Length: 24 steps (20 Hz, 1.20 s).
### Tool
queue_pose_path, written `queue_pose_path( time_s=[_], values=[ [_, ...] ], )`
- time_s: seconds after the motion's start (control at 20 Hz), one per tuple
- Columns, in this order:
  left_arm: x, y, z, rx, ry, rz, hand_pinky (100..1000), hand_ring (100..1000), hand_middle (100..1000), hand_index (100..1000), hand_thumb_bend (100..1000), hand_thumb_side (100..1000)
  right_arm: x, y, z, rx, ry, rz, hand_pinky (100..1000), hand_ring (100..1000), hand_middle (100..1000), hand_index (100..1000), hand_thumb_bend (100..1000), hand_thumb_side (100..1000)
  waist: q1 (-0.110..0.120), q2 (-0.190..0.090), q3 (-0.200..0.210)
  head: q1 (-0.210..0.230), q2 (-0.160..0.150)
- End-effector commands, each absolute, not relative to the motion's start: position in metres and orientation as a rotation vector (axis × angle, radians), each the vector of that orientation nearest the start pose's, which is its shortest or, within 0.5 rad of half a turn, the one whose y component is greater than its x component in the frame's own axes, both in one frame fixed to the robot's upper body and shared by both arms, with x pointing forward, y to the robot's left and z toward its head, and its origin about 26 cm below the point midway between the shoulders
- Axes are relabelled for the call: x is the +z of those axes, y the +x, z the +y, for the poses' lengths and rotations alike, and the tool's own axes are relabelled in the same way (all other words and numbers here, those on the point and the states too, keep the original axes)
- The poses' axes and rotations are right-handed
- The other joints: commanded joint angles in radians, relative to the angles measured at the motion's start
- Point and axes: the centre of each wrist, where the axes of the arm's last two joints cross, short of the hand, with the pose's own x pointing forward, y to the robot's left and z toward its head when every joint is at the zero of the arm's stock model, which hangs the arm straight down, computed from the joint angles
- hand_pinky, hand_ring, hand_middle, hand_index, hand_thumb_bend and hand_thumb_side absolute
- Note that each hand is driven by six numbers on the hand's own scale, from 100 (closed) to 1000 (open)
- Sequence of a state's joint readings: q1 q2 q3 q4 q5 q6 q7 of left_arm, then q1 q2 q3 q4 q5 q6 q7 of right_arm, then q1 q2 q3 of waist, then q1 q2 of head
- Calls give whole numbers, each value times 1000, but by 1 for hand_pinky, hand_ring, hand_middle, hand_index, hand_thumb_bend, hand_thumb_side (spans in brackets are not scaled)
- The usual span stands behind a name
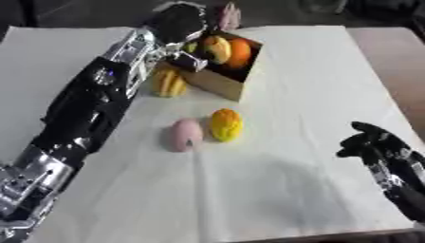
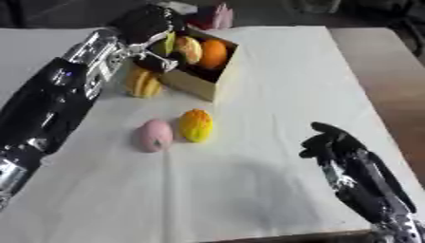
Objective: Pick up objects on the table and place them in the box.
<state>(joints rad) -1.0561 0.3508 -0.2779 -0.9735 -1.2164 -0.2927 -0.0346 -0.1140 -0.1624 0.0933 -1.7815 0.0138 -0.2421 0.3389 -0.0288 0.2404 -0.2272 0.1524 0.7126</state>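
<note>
Where the left hand (image 1: 179,23) hovers, box (image 1: 222,81) below.

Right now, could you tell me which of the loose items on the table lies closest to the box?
The yellow-orange ribbed item, lying right against the box on its left side. The pink item and the yellow-orange one beside it lie farther toward the near edge.

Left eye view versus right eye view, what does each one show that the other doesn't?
Only the left eye view shows the left arm right down to the bottom edge. The right eye view shows more of the right forearm behind the right hand. Both share the left hand over the box, the pink object, the yellow-orange object and the yellow object beside the box.
</note>
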Motion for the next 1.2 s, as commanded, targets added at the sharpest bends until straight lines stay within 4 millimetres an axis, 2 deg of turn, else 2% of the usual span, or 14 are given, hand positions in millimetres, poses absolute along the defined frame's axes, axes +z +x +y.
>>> queue_pose_path(
  time_s=[0.05, 0.25, 0.5, 0.65, 0.75, 1.0, 1.2],
  values=[
    [241, 481, 190, 2088, -1622, 2246, 750, 698, 690, 847, 346, 234, 84, 297, -236, 624, 210, -2075, 697, 628, 634, 881, 100, 575, -1, -13, -1, -3, -11],
    [246, 478, 192, 2079, -1590, 2234, 752, 691, 669, 831, 364, 240, 84, 297, -236, 621, 206, -2075, 697, 628, 633, 881, 100, 575, 0, -13, 0, -4, -10],
    [275, 461, 219, 2163, -1515, 2152, 753, 657, 607, 775, 287, 267, 84, 297, -242, 612, 173, -2072, 696, 627, 633, 881, 100, 577, 17, -15, 17, -28, -12],
    [290, 443, 241, 2334, -1422, 2051, 753, 644, 580, 751, 267, 293, 84, 296, -246, 613, 150, -2067, 697, 627, 633, 881, 100, 577, 30, -18, 28, -45, -5],
    [292, 433, 254, 2510, -1366, 1945, 753, 646, 580, 750, 277, 313, 84, 296, -247, 612, 140, -2066, 697, 627, 633, 881, 100, 577, 35, -20, 32, -54, -5],
    [282, 426, 271, 2921, -1242, 1672, 760, 664, 592, 755, 320, 351, 83, 296, -249, 611, 129, -2065, 697, 627, 633, 881, 100, 577, 36, -19, 34, -59, -5],
    [275, 429, 273, 3029, -1195, 1596, 765, 690, 636, 787, 335, 357, 83, 296, -248, 609, 131, -2067, 697, 627, 633, 881, 100, 577, 32, -18, 34, -58, -4]
  ],
)
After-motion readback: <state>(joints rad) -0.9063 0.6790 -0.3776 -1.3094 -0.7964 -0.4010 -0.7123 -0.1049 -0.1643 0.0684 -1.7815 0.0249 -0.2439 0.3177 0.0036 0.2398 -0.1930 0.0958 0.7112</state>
